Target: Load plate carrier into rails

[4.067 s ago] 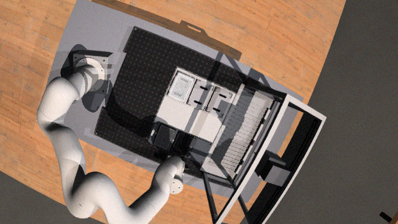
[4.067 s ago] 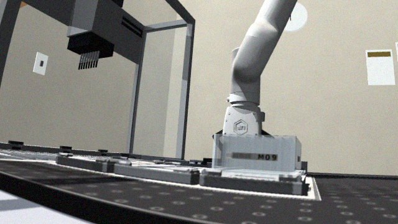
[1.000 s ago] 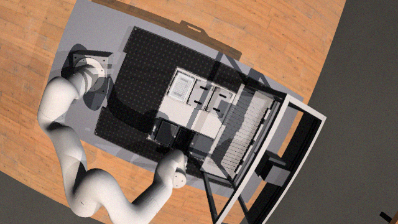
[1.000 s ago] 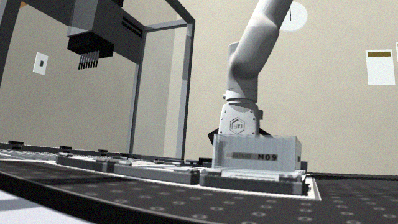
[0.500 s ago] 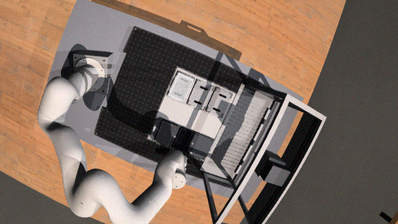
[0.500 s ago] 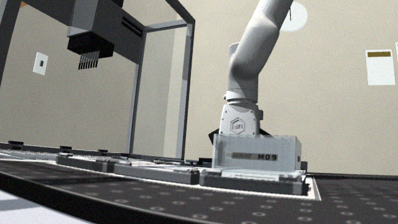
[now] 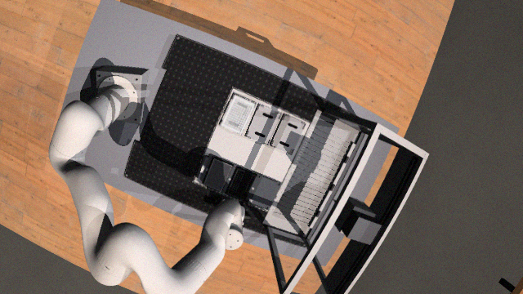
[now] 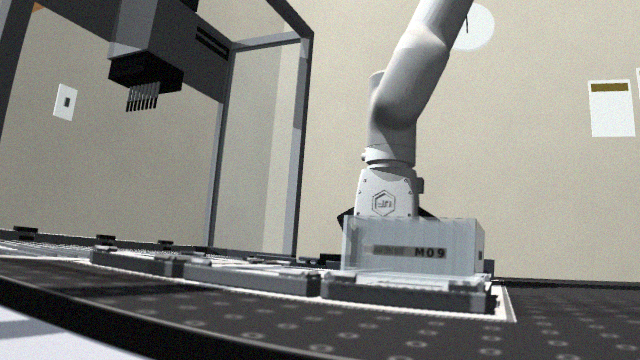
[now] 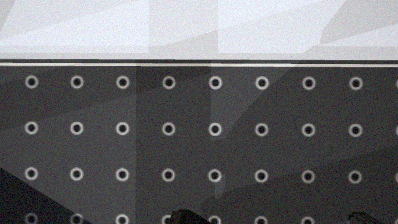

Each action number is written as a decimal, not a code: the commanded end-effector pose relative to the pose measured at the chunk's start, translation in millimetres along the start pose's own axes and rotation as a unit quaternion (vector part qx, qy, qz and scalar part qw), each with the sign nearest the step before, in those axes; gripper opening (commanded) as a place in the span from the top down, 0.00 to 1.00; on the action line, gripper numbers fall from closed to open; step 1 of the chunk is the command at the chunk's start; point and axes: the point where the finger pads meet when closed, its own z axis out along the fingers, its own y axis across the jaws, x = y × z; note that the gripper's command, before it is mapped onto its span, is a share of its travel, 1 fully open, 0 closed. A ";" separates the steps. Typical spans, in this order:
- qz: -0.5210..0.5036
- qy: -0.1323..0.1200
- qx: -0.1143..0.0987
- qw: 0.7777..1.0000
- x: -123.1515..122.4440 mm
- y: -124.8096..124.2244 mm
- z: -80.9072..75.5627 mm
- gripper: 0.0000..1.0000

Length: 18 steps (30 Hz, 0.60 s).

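Your gripper, jaws wide and empty, sits behind M09; the carrier apparently holds one plate, loading remains.

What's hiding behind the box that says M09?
The gripper stands behind M09, with the arm rising above. The block covers its open fingers, so you cannot see what they are over.
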 end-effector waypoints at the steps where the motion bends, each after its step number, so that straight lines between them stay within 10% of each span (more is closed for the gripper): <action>1: 0.000 0.000 0.001 1.000 3.4 -1.3 -1.2 0.00; 18: 0.000 0.000 0.001 1.000 13.4 -1.3 -1.2 0.00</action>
